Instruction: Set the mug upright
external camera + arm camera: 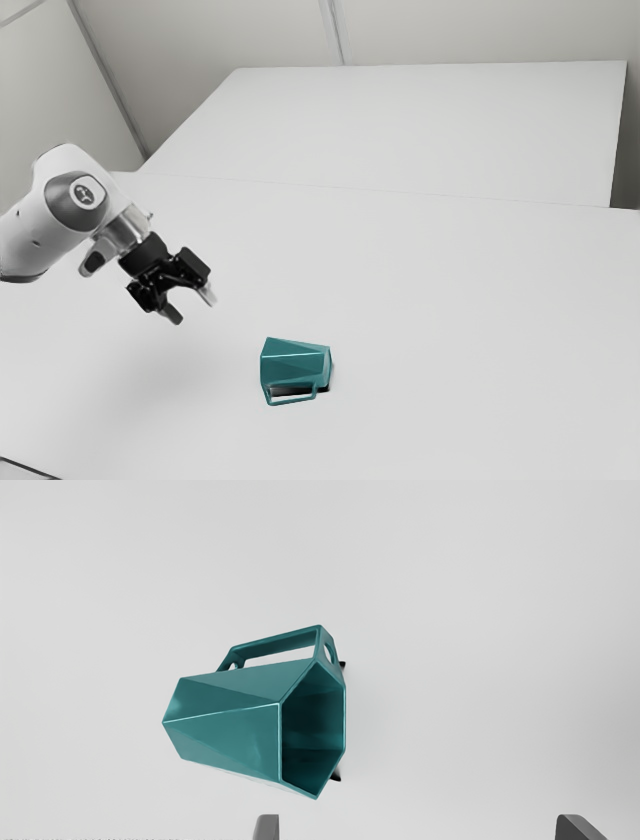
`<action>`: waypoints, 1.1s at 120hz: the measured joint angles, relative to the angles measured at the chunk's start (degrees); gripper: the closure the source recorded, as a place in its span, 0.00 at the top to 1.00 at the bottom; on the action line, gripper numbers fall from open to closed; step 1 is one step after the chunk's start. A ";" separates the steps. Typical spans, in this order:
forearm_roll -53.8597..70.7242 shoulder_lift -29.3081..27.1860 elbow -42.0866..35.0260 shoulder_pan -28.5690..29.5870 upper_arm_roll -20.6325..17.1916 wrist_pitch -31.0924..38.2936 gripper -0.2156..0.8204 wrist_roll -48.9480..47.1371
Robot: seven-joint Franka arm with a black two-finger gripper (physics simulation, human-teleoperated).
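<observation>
Above and well apart from the teal faceted mug (292, 366) lying sideways on the bench (430, 280), the pincer (191, 306) hangs empty, fingers spread wide.

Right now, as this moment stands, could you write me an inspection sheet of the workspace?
Surface: smooth white table, bare around the mug.
Job's things: faceted teal mug lying on its side, not upright; its angular handle points sideways.
Clutter: nothing seen.
Gripper: black two-finger gripper, open and empty, raised toward the exterior view's left of the mug.
Cables: none certain; a thin dark line at the exterior view's lower left can't be identified.
Surroundings: pale grey walls behind.
</observation>
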 joint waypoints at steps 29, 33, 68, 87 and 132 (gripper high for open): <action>-10.36 3.24 -4.69 -1.48 -1.05 4.31 0.79 0.00; -11.57 3.76 -4.96 -1.73 -1.11 4.60 0.79 0.00; -20.00 8.39 -5.45 -3.27 -4.31 8.04 0.79 0.00; -24.25 9.91 -5.37 -3.88 -6.20 10.36 0.79 0.00; -30.58 12.16 -5.26 -5.73 -8.04 13.70 0.79 0.00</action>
